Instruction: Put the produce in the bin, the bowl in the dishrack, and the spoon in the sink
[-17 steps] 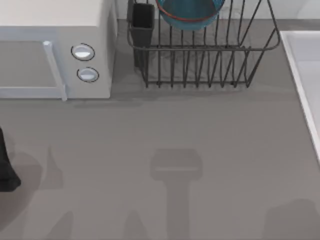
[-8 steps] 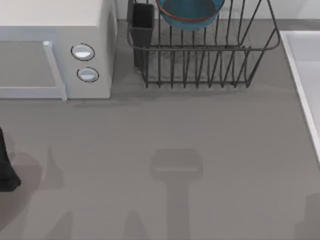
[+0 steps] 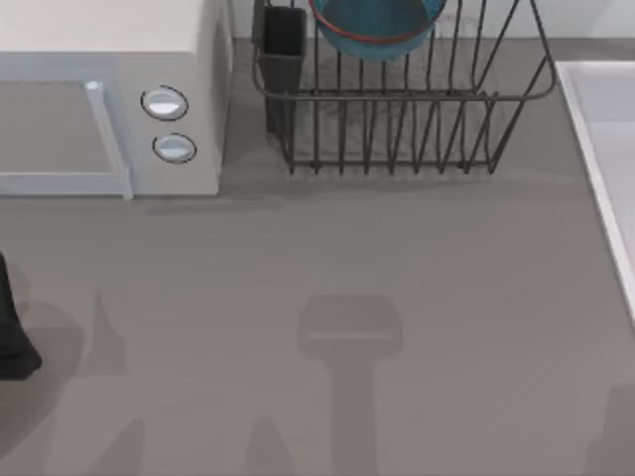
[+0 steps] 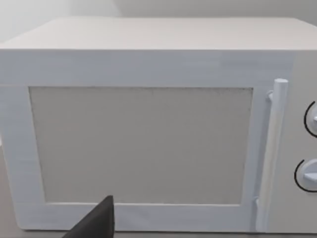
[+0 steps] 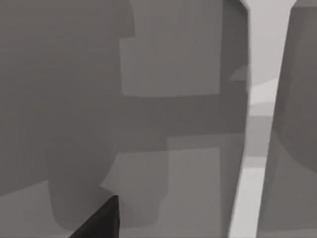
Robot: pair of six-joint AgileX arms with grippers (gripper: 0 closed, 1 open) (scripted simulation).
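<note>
The blue bowl with its reddish rim sits inside the dark wire dishrack at the back centre of the table. The sink runs along the right side, and its pale rim crosses the right wrist view above grey tabletop. My left arm is parked at the left edge, and a dark tip of the left gripper faces the microwave door. A dark tip of the right gripper hangs over the table near the sink rim. The produce, the spoon and the bin are out of view.
A white microwave with two round knobs stands at the back left, its door and handle close in front of the left wrist. A dark utensil cup is on the rack's left corner. Arm shadows lie on the grey table.
The shadow at the table's front right has slid to the right edge. The bowl, rack and left arm have not moved.
</note>
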